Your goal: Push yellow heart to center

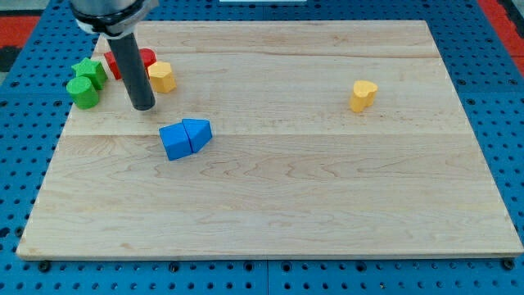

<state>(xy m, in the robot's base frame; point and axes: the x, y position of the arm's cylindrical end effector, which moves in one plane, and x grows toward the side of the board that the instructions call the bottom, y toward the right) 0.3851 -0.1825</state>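
Approach to the yellow heart, far right on the worktop.
With no hand to open or close, we swing my tip around its right side, then push left and nearer, towards center.

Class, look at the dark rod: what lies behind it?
Behind the rod, whose tip rests on the board, two red blocks show, a star to the left and a cylinder to the right. A yellow block sits beside them.

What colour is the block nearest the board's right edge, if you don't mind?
Yellow: the yellow heart, seen in the camera view.
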